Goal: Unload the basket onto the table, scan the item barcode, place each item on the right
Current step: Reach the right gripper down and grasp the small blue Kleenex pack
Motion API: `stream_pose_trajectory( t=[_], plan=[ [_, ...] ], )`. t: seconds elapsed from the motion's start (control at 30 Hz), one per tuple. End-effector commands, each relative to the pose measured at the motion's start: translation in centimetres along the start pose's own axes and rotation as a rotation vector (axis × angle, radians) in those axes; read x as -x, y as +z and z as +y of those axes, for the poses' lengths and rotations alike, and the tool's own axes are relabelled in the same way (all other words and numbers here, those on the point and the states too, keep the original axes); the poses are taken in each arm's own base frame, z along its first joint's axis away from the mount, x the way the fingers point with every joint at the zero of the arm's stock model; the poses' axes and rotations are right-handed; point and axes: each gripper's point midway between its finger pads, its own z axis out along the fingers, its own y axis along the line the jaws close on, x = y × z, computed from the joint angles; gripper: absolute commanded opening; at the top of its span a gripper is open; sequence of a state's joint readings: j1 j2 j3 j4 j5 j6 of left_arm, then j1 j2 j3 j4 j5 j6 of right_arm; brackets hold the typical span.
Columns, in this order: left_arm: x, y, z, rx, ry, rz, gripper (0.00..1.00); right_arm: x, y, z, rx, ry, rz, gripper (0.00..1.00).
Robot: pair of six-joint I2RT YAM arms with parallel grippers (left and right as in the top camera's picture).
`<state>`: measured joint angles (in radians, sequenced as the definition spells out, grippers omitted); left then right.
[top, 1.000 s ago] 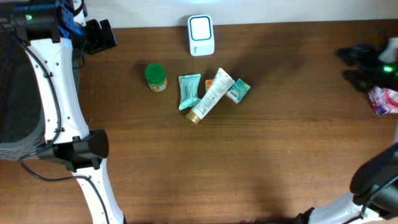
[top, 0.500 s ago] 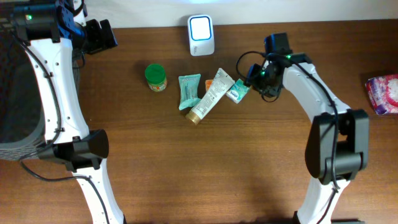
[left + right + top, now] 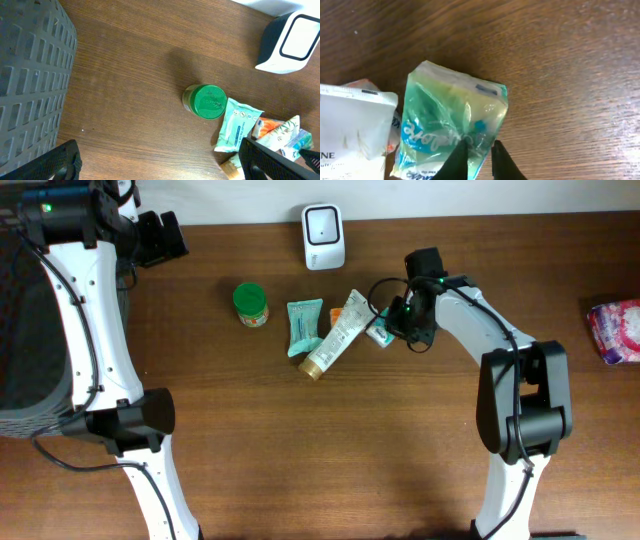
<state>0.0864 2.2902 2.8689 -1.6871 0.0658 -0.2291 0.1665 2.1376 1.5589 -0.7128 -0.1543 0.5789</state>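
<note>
– Two end effectors, only one busy. Your right end effector (image 3: 476, 159) has its fingers nearly together, pinching the film at the packet's (image 3: 452, 117) edge.
– Why the edge?
– The packet lies flat on the worktop (image 3: 300, 440), tucked against the tube (image 3: 338, 332). My guess is that its free side is the only place to grip it without dragging the tube along.
– And the left?
– Your left end effector (image 3: 160, 157) is spread wide and holds nothing. It's parked by the basket (image 3: 30, 75), well apart from the pile, so the lane is clear.
– Scanner?
– The scanner (image 3: 323, 224) stands at the back edge, near the packet, so I'd call it a short lift and carry. No barcode shows on the face you can see, so expect to turn the packet before presenting it.
</note>
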Motion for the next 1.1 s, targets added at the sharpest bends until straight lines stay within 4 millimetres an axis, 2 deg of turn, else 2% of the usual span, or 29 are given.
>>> stream_pose_trajectory(
  t=[0.0, 0.07, 0.2, 0.27, 0.33, 0.4, 0.5, 0.63, 0.67, 0.73, 0.77, 0.87, 0.97, 1.07],
  plan=[
    [0.4, -2.1, 0.1, 0.000, -0.001, -0.049, 0.99, -0.8, 0.4, -1.8, -0.072, -0.028, 0.029, 0.04],
    [0.4, -2.1, 0.1, 0.000, -0.001, -0.049, 0.99, -0.8, -0.3, -2.6, -0.083, -0.016, 0.040, 0.04],
    [0.4, -2.1, 0.1, 0.000, -0.001, -0.049, 0.99, -0.5, -4.0, -3.9, -0.143, -0.065, 0.060, 0.04],
    [0.4, -2.1, 0.1, 0.000, -0.001, -0.049, 0.99, -0.7, -5.4, -3.8, -0.147, -0.066, 0.069, 0.05],
    [0.4, -2.1, 0.1, 0.000, -0.001, -0.049, 0.99, -0.9, -6.0, -3.5, -0.146, -0.065, 0.084, 0.10],
    [0.4, -2.1, 0.1, 0.000, -0.001, -0.049, 0.99, -1.0, -6.0, -2.5, -0.093, -0.064, 0.096, 0.12],
    [0.4, -2.1, 0.1, 0.000, -0.001, -0.049, 0.99, -0.7, -6.0, 0.8, 0.088, -0.127, 0.100, 0.18],
    [0.4, -2.1, 0.1, 0.000, -0.001, -0.049, 0.99, -0.1, -6.5, 1.4, 0.106, -0.133, 0.080, 0.24],
    [0.4, -2.1, 0.1, 0.000, -0.001, -0.049, 0.99, 0.1, -6.4, 1.8, 0.111, -0.143, 0.068, 0.29],
    [0.4, -2.1, 0.1, 0.000, -0.001, -0.049, 0.99, 0.6, -6.3, 3.2, 0.138, -0.174, 0.025, 0.48],
    [0.4, -2.1, 0.1, 0.000, -0.001, -0.049, 0.99, 1.1, -6.1, 3.7, 0.126, -0.185, -0.009, 0.49],
    [0.4, -2.1, 0.1, 0.000, -0.001, -0.049, 0.99, 2.0, -5.5, 2.9, -0.025, -0.152, -0.100, 0.49],
    [0.4, -2.1, 0.1, 0.000, -0.001, -0.049, 0.99, 1.7, -4.9, 1.6, -0.145, -0.104, -0.129, 0.49],
    [0.4, -2.1, 0.1, 0.000, -0.001, -0.049, 0.99, 1.5, -4.9, 0.7, -0.189, -0.100, -0.124, 0.49]
  ],
)
